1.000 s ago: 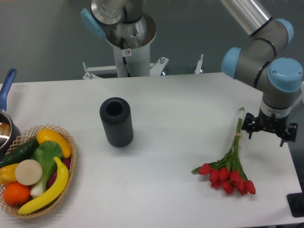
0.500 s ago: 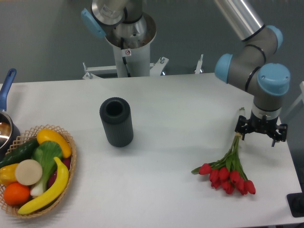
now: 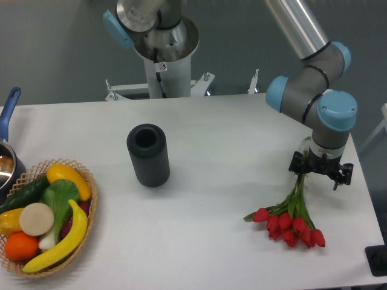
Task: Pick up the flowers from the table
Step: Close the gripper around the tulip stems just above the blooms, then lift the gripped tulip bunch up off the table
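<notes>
End effector (image 3: 320,171) sits low over the tulip stems; its jaws are open, not closed on them. Red tulips (image 3: 290,216) lie flat on the smooth white tabletop (image 3: 230,139), right side, long axis near-vertical in frame, buds toward camera, thin stems pointing away.

A dark ribbed cylinder (image 3: 148,154) stands upright left of centre. At the front left corner sits a wicker basket (image 3: 84,208) of fruit and vegetables. A blue-handled pot (image 3: 7,154) pokes over the left edge.
</notes>
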Controlling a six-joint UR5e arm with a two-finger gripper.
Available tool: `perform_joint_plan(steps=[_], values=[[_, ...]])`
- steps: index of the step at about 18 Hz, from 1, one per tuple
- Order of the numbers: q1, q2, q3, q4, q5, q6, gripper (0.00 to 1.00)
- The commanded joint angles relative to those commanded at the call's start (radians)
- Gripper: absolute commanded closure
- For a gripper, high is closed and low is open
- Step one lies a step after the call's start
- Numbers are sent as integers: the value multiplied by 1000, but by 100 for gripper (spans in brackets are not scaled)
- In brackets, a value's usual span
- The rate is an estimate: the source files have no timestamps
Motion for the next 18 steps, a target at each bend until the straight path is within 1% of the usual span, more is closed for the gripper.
perform_joint_plan(steps=[3, 8, 9, 10, 12, 13, 15, 17, 18], values=[[-8, 2, -12, -14, 0, -5, 0], [-25, -17, -15, -12, 2, -9, 0], [-32, -21, -15, -11, 2, -29, 11], [-35, -23, -14, -11, 2, -67, 40], [-37, -28, -5, -9, -9, -101, 92], [-38, -32, -5, -3, -9, -106, 100], [-43, -47, 9, 0, -11, -161, 100], [-45, -49, 26, -2, -32, -201, 100], [-43, -41, 22, -2, -44, -201, 100]])
